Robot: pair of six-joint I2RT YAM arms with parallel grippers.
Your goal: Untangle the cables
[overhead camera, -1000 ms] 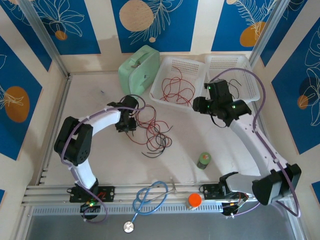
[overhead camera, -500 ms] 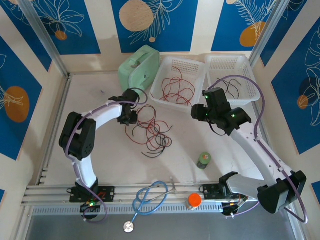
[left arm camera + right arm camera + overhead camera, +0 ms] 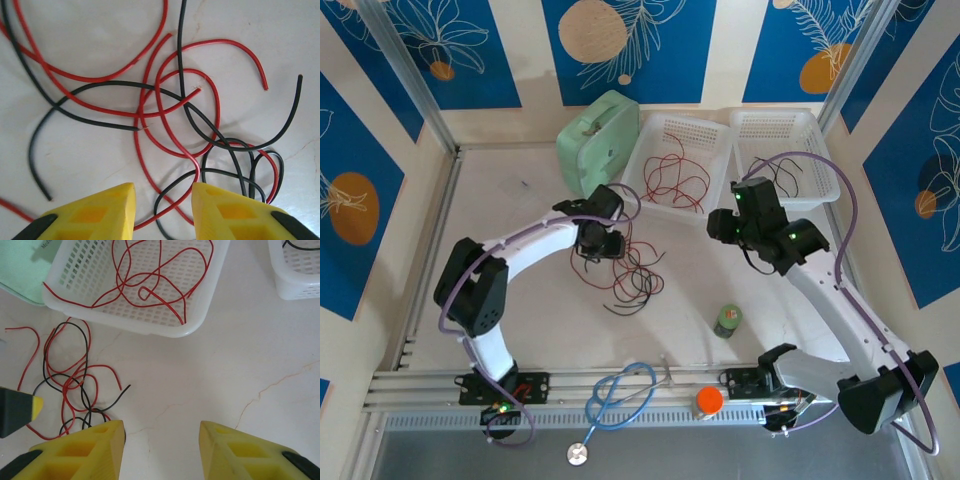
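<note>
Left gripper open over the cable tangle, right gripper open over bare table

Left gripper (image 3: 162, 197) has its jaws apart, yellow fingertips (image 3: 115, 205) pointing down at the tangle (image 3: 630, 270). Two red strands and one black strand run through the gap between the tips; none is pinched. Right gripper (image 3: 161, 432) also has its jaws apart with nothing between them. It hangs over bare white table (image 3: 225, 370), just right of the tangle and on the near side of the baskets.

Near edge, top view: blue stethoscope (image 3: 620, 395) lies across the rail, with an orange-capped round item (image 3: 709, 401) beside it. Small green can (image 3: 728, 320) stands a bit further in.

Mid-table: red cable (image 3: 95, 79) and black cable (image 3: 31, 150) are both very thin and glossy. They lie flat in loose overlapping loops and cross each other many times. Several cut ends lie free on the table, both red and black. The tightest knot of small black loops sits right of the left fingertips. The left arm's gripper end is at the tangle's far-left edge.

Far side: left white basket (image 3: 130, 324) holds loose red wire (image 3: 150, 277) in open curls, with no black in it. Right white basket (image 3: 828, 155) holds a bit of black wire (image 3: 790, 170), partly hidden by the right arm. Mint-green case (image 3: 595, 140) sits just beside the left basket, on its left.
</note>
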